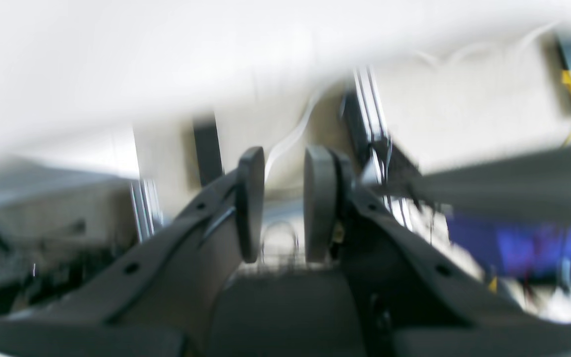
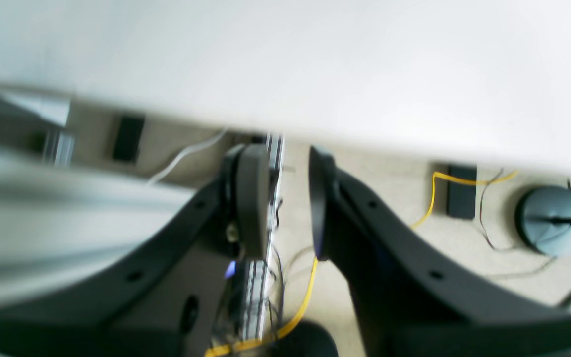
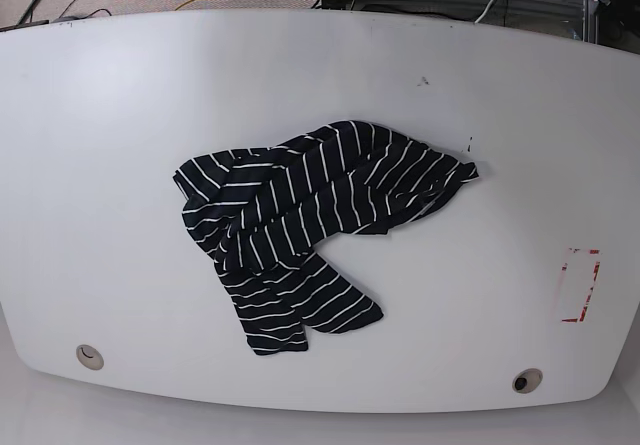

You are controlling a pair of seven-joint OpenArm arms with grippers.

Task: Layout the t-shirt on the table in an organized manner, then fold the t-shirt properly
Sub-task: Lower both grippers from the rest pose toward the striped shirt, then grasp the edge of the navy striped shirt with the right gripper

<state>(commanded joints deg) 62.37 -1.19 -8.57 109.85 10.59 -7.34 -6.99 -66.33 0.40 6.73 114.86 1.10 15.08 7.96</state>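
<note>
The t-shirt (image 3: 310, 215), black with thin white stripes, lies crumpled in a bunched heap in the middle of the white table (image 3: 120, 115) in the base view. It does not show in either wrist view. My left gripper (image 1: 284, 198) is open by a narrow gap with nothing between its pads. It hangs beyond the table's edge (image 1: 117, 59), over the floor. My right gripper (image 2: 285, 208) is also open by a narrow gap and empty, likewise off the table's edge (image 2: 315, 64). Both are far from the shirt.
Two round holes (image 3: 89, 356) (image 3: 526, 380) sit near the table's near edge, and a red rectangular outline (image 3: 580, 285) is at the right. Past the far edge are cables, a yellow wire (image 2: 434, 198), a round grey base (image 2: 545, 218) and metal rails (image 1: 370, 109).
</note>
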